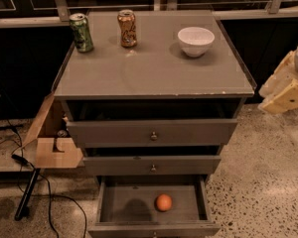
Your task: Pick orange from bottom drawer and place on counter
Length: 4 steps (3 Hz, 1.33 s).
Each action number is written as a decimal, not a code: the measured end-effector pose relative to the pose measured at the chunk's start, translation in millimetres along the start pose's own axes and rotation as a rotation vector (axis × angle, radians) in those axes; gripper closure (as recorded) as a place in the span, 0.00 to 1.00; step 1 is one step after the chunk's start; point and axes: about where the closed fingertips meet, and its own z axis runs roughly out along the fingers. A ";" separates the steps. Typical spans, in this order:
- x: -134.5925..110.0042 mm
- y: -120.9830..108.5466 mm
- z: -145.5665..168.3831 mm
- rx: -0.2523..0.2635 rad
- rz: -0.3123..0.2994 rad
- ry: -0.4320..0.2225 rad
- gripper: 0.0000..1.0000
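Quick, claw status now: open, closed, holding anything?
Claw: at the right edge, beside the counter; open or closed cannot be told.
Orange lies in the bottom drawer, not held.

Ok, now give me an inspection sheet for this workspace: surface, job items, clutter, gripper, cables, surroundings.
Surface: flat grey counter, with pale chips along its front edge.
Job's things: small round orange lies right of centre in the open bottom grey drawer; not yet on the counter.
Clutter: green drink can, copper-orange drink can and white bowl stand along the counter's back.
Gripper: pale gripper at the right edge of view, beside the cabinet, well away from the drawer.
Cables: black cable on the floor, left of the cabinet.
Surroundings: open cardboard box at left; speckled floor.
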 end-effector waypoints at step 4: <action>152.7 65.9 -222.4 0.303 0.139 -0.181 0.59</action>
